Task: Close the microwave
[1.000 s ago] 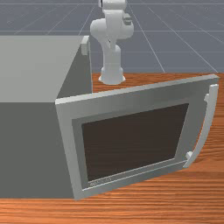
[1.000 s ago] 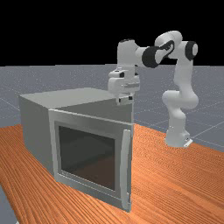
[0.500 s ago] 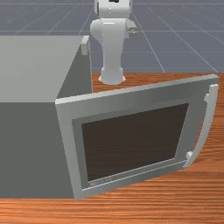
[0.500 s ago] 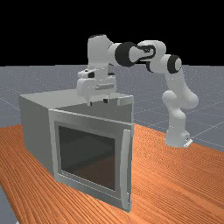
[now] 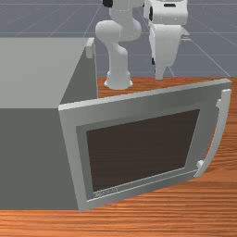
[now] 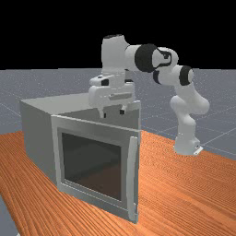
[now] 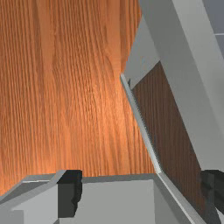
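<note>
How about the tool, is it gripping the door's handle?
No, in the far view the tool's fingers stand apart, clear of the handle.

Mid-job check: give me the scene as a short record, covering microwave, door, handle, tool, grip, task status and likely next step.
microwave: body at the front view's left
door: swung wide open, reaching toward the front view's right
handle: on the door's free edge
tool: raised, beyond the door's top edge in the front view
grip: open, holding nothing
task status: not yet closed
likely next: probably get to the door's outer face, then push it shut
</note>
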You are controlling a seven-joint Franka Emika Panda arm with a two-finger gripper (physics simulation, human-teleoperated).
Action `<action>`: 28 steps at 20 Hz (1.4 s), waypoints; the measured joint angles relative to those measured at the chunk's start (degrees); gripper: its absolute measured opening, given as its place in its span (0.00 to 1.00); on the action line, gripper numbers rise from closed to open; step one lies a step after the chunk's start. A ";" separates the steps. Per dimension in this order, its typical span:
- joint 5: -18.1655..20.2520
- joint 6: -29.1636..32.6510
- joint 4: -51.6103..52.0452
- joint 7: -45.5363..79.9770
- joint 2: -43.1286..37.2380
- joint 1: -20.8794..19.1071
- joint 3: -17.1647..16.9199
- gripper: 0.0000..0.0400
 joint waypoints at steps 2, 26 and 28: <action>-0.09 -0.23 0.57 -0.01 0.40 0.85 0.35 1.00; -1.62 17.25 -20.69 -2.64 -17.69 -0.84 -0.17 1.00; -1.46 15.52 -18.75 -2.82 -17.07 -0.85 -0.15 1.00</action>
